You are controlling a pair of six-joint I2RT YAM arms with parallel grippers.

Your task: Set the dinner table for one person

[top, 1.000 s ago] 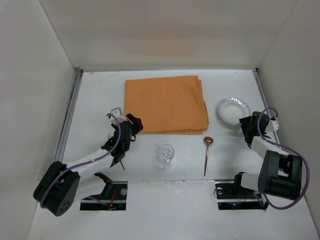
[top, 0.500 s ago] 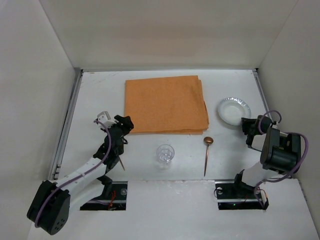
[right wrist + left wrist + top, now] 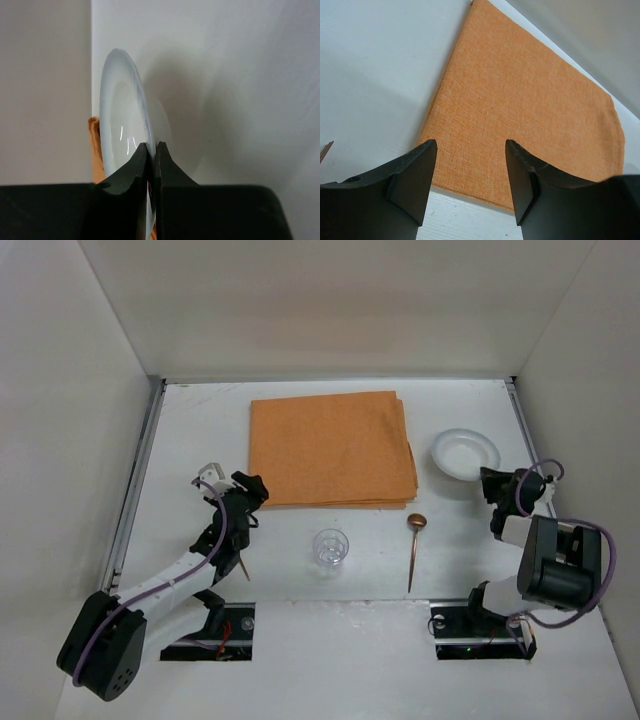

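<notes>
Clamping the plate [image 3: 120, 135] rim, right jaws hover over the dinner table [image 3: 190, 430]; left jaws gape.

The right gripper [image 3: 487, 477] has closed in on the plate [image 3: 465, 451] and now pinches its near rim. The plate has shifted slightly toward the far edge of the dinner table [image 3: 195, 430]. The left gripper [image 3: 247, 490] has drawn back from the near left corner of the orange mat [image 3: 330, 445], toward the left edge.
</notes>
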